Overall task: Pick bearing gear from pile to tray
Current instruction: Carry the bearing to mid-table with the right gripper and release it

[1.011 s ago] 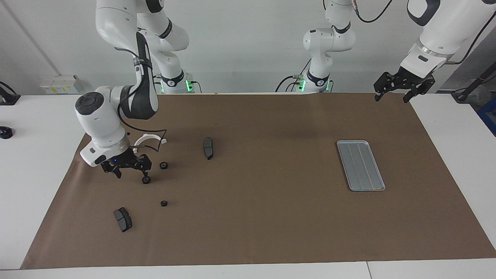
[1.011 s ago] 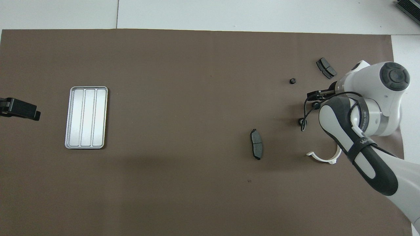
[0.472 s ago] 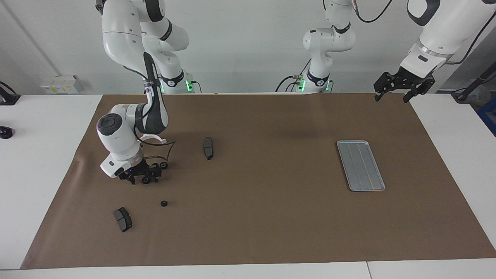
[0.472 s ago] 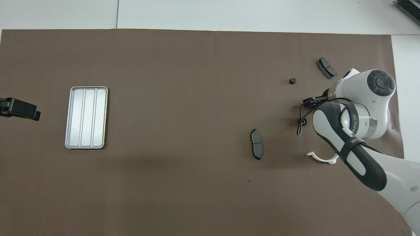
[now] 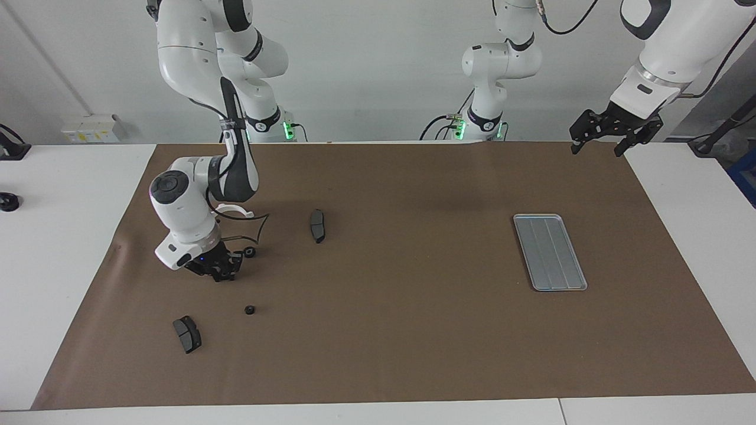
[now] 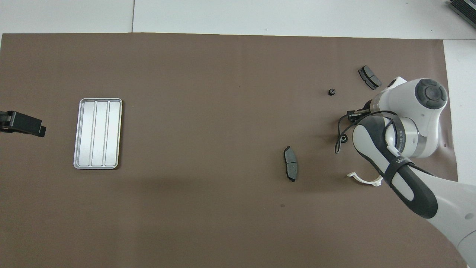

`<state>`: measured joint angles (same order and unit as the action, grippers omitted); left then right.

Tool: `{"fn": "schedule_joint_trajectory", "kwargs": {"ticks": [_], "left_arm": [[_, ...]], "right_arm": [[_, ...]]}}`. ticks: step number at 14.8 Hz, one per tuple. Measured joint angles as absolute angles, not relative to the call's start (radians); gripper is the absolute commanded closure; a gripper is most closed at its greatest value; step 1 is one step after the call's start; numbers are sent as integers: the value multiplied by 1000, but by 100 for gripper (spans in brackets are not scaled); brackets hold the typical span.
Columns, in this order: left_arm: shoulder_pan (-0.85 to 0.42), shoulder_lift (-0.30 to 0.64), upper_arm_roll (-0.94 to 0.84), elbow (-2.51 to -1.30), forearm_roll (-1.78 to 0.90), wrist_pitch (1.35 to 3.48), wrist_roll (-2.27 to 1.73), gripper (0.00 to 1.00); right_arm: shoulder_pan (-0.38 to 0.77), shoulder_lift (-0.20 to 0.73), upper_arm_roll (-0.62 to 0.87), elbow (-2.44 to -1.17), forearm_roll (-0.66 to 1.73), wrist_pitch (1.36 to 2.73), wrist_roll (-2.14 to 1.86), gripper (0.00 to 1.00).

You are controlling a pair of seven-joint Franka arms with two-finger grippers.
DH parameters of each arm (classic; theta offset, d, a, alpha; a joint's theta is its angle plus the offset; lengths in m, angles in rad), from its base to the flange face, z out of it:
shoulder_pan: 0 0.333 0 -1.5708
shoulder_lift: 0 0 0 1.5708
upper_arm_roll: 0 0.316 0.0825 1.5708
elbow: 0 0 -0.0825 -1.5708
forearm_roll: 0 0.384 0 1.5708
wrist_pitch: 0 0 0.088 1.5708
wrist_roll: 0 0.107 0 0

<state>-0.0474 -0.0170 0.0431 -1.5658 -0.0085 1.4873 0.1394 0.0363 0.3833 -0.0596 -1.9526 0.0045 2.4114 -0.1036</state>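
Right pincer [image 5: 222, 273] lowered since earlier frame, now pinching gear on mat; left pincer [image 5: 614, 133] spread, unmoved.

- Two glossy white jointed robot arms with dark grey joint bands; green lights glowing at both bases
- A thin black cable looping by the right arm's wrist
- Black metal two-finger right pincer [image 5: 223, 273]; matching black left pincer [image 5: 598, 141]

You've got a brown paper mat [image 5: 413, 330] over the white table [image 5: 59, 248], w/ a beige wall socket box [image 5: 91, 128] nearby.
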Motion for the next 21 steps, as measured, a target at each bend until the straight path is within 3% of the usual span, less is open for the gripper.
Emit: {"fn": "schedule_joint_trajectory", "kwargs": {"ticks": [4,9,11,14,21], "left_arm": [[-47,-17,43,-1566,-9,1487,139,0],[-47,-17,43,-1566,-9,1487,139,0],[-47,-17,43,-1566,-9,1487,139,0],[-47,-17,43,-1566,-9,1487,139,0],[-47,-17,43,-1566,-9,1487,139,0]], "right_arm": [[36,383,-60,-1944,5,2392,-104,100],[54,317,-25,-1793,8,2186,51,100],[120,295,-10,-1752,11,2136,192,100],[270,300,-2,-1735,13,2178,447,100],[574,423,3,-1721,15,2337,877,100]]}}
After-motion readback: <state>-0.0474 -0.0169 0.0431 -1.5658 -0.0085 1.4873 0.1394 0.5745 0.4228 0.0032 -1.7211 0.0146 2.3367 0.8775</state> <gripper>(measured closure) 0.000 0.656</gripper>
